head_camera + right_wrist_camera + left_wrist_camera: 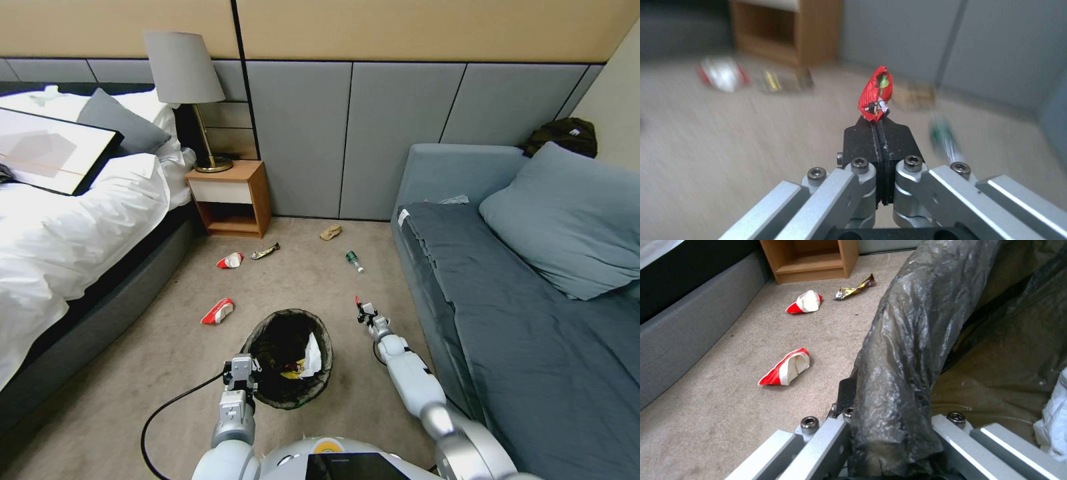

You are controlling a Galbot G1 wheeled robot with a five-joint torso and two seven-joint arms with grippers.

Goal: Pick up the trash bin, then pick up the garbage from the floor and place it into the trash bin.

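Now my right claw (360,308) pinches a small red crumpled wrapper (876,95) above the beige floor (160,347), right of the round black-lined trash bin (263,333) my left claw (241,375) clamps by the rim — I'd swing left, centre over the opening, then release.

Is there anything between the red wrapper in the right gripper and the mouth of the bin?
Nothing visible. The right gripper pinches the red wrapper over bare floor beside the trash bin, whose mouth is open. The left gripper clamps the bin's opposite rim.
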